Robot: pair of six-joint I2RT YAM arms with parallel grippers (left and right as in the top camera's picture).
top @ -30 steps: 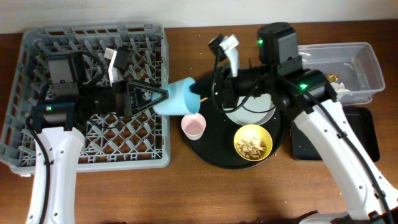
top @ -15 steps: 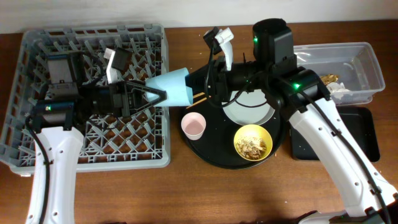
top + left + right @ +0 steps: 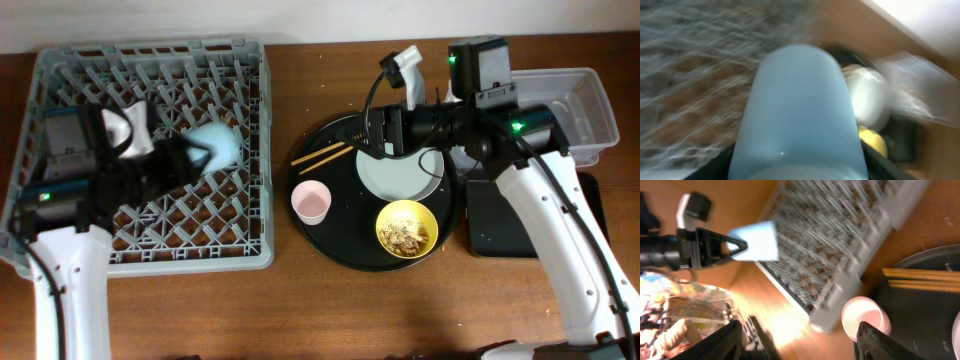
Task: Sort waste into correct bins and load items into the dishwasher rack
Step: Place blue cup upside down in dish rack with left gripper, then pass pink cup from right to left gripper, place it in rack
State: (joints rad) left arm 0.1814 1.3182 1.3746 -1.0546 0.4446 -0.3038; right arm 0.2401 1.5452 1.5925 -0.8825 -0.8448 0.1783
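Overhead view places the left gripper (image 3: 197, 155) above the dishwasher rack (image 3: 150, 48), clamped on the small blue cup (image 3: 220, 143). The cup is held roughly sideways over the rack's middle rows of pegs and, as far as can be told, is not set down. The left wrist view is badly blurred and confirms only that the cup fills the space between the fingers.

The right gripper (image 3: 385, 130) hovers over the round black tray (image 3: 335, 242), beside the plate (image 3: 400, 175). Its own wrist view shows the fingers spread wide with nothing between them.

Step in hand, by judgement: loading the blue cup, early in the task. Outstanding on the tray are the pink cup (image 3: 311, 203), chopsticks (image 3: 322, 155), plate, and yellow bowl (image 3: 406, 228), which holds food scraps.

The next move calls for turning the cup mouth-down, lowering it between pegs, then letting go. The scraps should go to a bin (the clear tub (image 3: 570, 95) is nearest) before the bowl is racked.
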